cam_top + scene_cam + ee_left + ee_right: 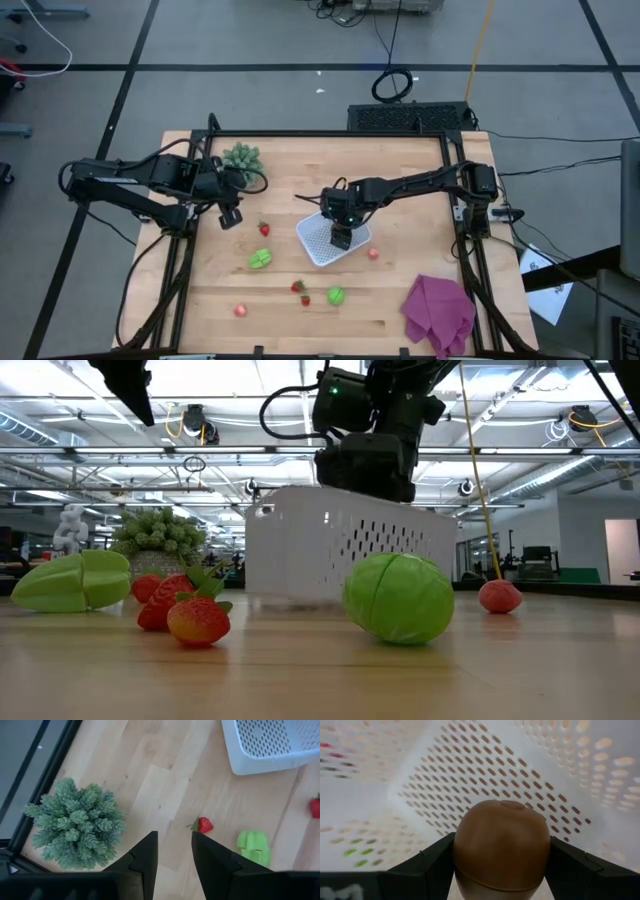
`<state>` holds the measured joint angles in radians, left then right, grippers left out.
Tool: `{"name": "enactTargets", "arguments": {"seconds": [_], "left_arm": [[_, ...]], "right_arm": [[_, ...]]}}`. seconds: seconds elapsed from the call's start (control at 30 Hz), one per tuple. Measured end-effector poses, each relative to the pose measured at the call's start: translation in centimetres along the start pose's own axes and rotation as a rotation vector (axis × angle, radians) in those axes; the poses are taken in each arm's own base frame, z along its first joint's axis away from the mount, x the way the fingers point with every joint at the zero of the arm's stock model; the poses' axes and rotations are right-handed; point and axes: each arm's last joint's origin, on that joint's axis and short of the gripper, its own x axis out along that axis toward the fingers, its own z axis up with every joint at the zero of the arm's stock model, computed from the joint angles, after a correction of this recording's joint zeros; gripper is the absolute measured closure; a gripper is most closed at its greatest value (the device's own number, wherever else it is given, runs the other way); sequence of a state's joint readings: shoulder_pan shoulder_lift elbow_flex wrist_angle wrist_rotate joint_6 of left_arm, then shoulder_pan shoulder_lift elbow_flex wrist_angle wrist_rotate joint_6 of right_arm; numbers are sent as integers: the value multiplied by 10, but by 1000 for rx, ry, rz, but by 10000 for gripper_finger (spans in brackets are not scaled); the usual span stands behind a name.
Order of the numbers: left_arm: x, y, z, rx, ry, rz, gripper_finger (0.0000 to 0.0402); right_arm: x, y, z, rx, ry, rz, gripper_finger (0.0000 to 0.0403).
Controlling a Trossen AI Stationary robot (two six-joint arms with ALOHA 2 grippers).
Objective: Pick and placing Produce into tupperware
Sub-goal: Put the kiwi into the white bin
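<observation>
I'm seeing the brown round piece [501, 849] filling the right wrist view, pinched between my right claw's [342, 238] two dark fingers [427, 865], which are pressing on both its sides. The claw is hanging inside the white perforated tub [318, 246], its walls rising close all around the piece and the dotted floor just beyond it, so side room is tight.

Outside the tub there's open wood: a pink ball [373, 253] is lying just past the tub's wall on the side of the claw towards the purple cloth [438, 312], and a green round piece [336, 296] and two strawberries [300, 291] are sitting nearer the table's front edge.

My left claw [230, 216] is waiting, fingers parted and gripping nothing, beside the spiky plant [242, 157], with a lone strawberry [202, 825] and a green cut piece [254, 847] just ahead.
</observation>
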<state>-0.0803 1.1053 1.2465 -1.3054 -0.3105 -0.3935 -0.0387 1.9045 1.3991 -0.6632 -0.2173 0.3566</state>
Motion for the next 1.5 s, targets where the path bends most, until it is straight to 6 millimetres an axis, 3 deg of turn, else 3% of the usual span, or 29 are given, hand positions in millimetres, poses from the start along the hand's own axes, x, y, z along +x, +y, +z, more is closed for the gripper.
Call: {"name": "enactTargets", "arguments": {"seconds": [0.27, 0.6, 1.5], "left_arm": [[0, 1, 0, 1, -10, 24, 277], [0, 1, 0, 7, -12, 29, 277], [0, 1, 0, -4, -13, 29, 277]], "right_arm": [[-12, 19, 7, -44, -45, 25, 154], [-12, 33, 5, -80, -66, 42, 154], [-9, 20, 14, -79, -114, -11, 154]]}}
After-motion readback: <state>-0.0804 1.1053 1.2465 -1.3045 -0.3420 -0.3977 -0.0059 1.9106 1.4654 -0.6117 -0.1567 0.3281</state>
